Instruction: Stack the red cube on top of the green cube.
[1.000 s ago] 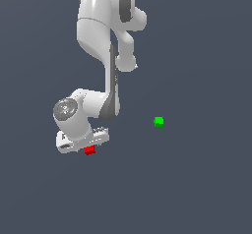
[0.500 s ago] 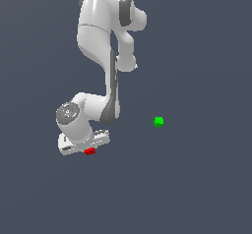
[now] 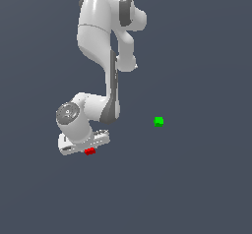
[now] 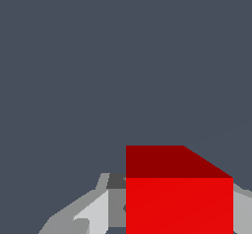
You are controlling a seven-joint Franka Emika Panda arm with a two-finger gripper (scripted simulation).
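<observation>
The red cube (image 3: pixel 89 151) lies on the dark grey floor, right under the white hand at the exterior view's lower left. My gripper (image 3: pixel 87 148) is down on it. In the wrist view the red cube (image 4: pixel 179 198) sits between the two grey fingers (image 4: pixel 101 211), which touch both of its sides. The gripper looks shut on it. The green cube (image 3: pixel 158 122) rests alone on the floor, well off to the exterior view's right of the gripper and a little higher in that view. It is not in the wrist view.
The white arm (image 3: pixel 106 41) rises from the hand toward the top of the exterior view. The plain dark grey floor (image 3: pixel 197 189) surrounds both cubes.
The hand has stayed low over the red cube and sunk only slightly. The upper arm has shifted a little. Neither cube has moved.
</observation>
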